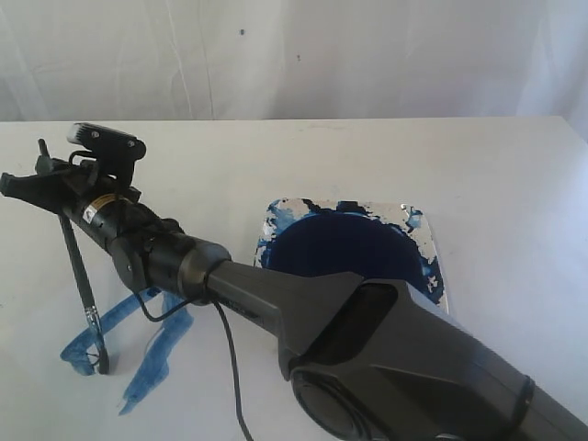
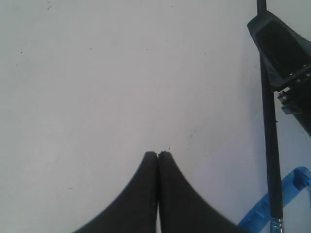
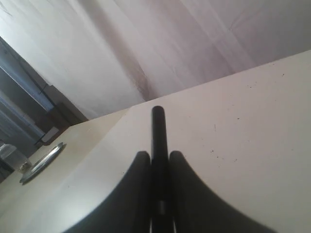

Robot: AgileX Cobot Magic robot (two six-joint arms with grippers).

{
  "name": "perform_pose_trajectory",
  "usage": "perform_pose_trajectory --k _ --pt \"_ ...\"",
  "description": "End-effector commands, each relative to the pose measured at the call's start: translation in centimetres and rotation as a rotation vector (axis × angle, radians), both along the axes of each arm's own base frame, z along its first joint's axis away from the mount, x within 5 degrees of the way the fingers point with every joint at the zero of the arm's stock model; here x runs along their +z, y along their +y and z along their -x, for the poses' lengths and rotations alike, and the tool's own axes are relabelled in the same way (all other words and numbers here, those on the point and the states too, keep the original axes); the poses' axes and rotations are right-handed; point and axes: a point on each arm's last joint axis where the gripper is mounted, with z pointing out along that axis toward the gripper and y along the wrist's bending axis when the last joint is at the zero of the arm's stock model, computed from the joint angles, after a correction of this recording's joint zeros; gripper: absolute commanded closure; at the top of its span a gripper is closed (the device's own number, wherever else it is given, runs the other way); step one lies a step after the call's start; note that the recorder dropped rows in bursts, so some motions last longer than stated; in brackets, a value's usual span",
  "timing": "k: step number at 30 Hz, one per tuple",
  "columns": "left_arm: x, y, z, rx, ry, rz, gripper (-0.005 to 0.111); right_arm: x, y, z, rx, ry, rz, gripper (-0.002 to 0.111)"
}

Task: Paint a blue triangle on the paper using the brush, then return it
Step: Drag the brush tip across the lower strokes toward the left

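The brush (image 1: 81, 276) is pinched nearly upright by the right hand (image 3: 159, 159) so its tip meets the triangle (image 1: 154, 354), lower left; the left hand (image 2: 158, 156) is pressed together.

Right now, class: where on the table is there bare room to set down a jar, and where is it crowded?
Bare: the table between the dish and the far edge, and right of the dish. Crowded: near left, where the right hand holds the brush on the blue triangle.
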Motion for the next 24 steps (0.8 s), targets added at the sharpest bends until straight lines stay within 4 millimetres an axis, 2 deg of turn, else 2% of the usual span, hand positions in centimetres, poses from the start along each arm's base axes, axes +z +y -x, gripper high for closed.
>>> perform_pose_trajectory --k 1,8,14,17,19,24 --pt "0.2 -0.3 0.1 -0.009 -0.005 0.011 0.107 0.8 -0.1 -0.2 0.001 -0.023 0.009 0.108" --pt "0.2 -0.3 0.1 -0.007 -0.007 0.018 0.107 0.1 0.0 0.0 0.021 0.007 0.076 0.108" --pt "0.3 -0.3 0.1 -0.006 -0.008 0.020 0.107 -0.8 0.1 0.3 0.065 -0.007 0.210 0.108" --pt "0.3 -0.3 0.0 -0.009 -0.014 0.027 0.107 -1.5 0.1 0.6 0.098 0.005 0.336 0.108" --pt "0.3 -0.4 0.0 -0.009 -0.017 0.032 0.107 -1.4 0.1 0.6 0.097 0.003 0.332 0.108" --pt "0.3 -0.4 0.0 -0.012 -0.019 0.032 0.107 -0.2 0.3 0.5 0.039 -0.108 0.127 0.108"
